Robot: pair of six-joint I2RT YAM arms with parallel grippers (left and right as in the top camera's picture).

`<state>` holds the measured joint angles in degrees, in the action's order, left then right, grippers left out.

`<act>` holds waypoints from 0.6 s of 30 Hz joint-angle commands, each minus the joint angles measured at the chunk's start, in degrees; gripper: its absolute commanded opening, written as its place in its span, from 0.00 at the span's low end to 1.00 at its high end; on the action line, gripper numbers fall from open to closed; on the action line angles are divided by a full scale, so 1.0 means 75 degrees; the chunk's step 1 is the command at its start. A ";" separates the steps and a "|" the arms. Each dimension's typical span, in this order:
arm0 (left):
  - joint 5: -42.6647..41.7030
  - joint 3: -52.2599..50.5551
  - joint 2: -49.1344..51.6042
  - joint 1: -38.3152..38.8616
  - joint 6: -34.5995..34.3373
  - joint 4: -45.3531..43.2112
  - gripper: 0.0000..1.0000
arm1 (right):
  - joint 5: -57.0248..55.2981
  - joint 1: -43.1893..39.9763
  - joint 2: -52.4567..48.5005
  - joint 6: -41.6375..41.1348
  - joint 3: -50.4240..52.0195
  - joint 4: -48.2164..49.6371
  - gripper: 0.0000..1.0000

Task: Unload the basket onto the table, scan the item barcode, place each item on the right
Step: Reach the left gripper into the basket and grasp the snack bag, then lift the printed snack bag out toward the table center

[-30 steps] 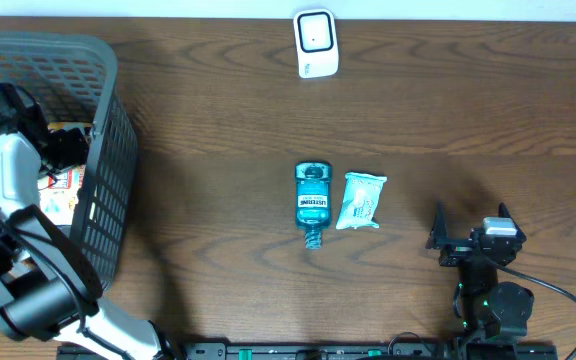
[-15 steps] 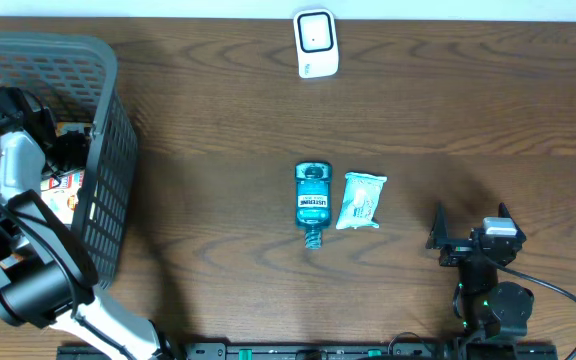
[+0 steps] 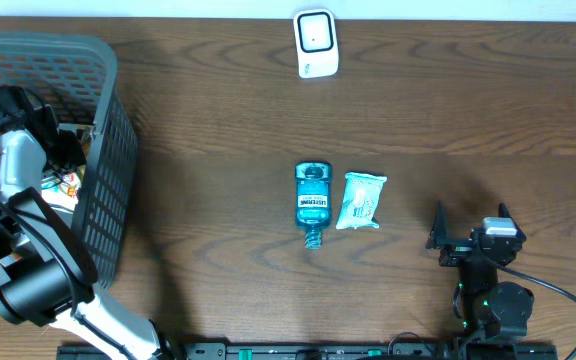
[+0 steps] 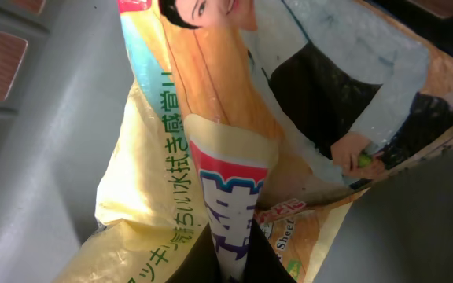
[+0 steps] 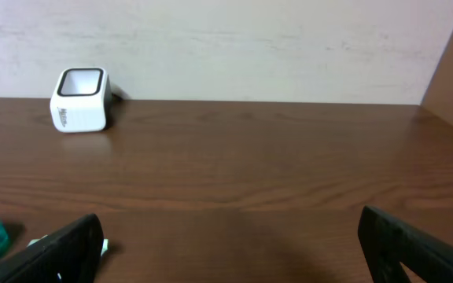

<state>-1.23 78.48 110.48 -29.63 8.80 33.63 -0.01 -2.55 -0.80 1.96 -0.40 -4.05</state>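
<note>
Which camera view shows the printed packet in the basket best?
The left wrist view: the packet fills the frame, print readable, pinched in the left gripper. Overhead shows only a sliver of it inside the basket, beside the arm. The right wrist view misses it.

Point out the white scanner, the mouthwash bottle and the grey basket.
white scanner (image 3: 316,40): overhead view, on its dark-framed top face.
mouthwash bottle (image 3: 312,203): overhead view, on its blue label.
grey basket (image 3: 103,190): overhead view, on its right side wall.

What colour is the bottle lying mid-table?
Teal blue; the bottle shows best in the overhead view.
</note>
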 commanded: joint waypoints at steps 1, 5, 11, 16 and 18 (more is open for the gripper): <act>0.0402 -0.0038 -0.0300 -0.0041 -0.0338 0.0105 0.07 | -0.0070 0.0003 0.0003 0.0061 0.0012 -0.0029 0.99; 0.0507 0.0032 -0.1279 -0.0041 -0.0699 -0.0017 0.07 | -0.0070 0.0003 0.0003 0.0061 0.0012 -0.0032 0.99; 0.0507 0.0032 -0.2664 -0.0041 -0.1102 -0.0102 0.07 | -0.0070 0.0003 0.0003 0.0061 0.0012 -0.0029 0.99; 0.0507 0.0032 -0.3593 -0.0041 -0.1856 -0.0195 0.07 | -0.0070 0.0003 0.0003 0.0061 0.0012 -0.0029 0.99; 0.0504 0.0032 -0.3937 -0.0041 -0.2378 -0.0274 0.07 | -0.0070 0.0003 0.0003 0.0061 0.0012 -0.0029 0.99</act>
<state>1.87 78.22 83.92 -29.63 -2.52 32.53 -0.01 -2.55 -0.80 1.96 -0.40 -4.05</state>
